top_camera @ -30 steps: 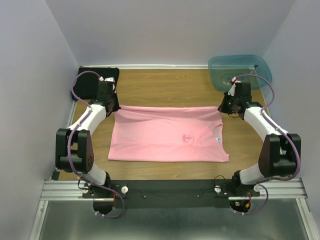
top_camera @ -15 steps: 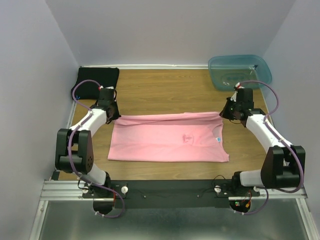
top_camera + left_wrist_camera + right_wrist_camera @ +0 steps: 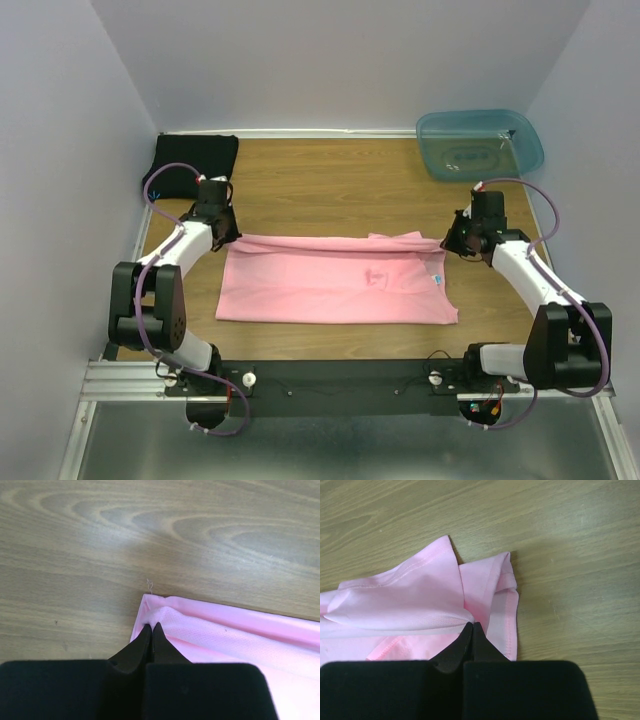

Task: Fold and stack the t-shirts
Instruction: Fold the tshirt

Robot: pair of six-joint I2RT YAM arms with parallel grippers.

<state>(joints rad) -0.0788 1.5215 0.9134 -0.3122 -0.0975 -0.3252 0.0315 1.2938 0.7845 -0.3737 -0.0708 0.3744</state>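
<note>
The black shirt (image 3: 195,165) lay folded flat in the far left corner of the surface (image 3: 330,180), a cable loop crossing its near edge. Just nearer, the left pincer (image 3: 151,626) was pressed together on the far left corner of the pink shirt (image 3: 335,285), its tips pinching a fold of cloth. That shirt lay spread across the middle of the surface, its far edge doubled over. A faint chest print (image 3: 376,276) was too small to read, as was the small blue neck label (image 3: 437,279) farther right. The right pincer (image 3: 471,625) was clamped on the shirt's bunched far right corner, where sleeve layers overlapped. From above, both pincers' tips showed at the shirt's far corners. The bin (image 3: 480,145) sat in the far right corner.
</note>
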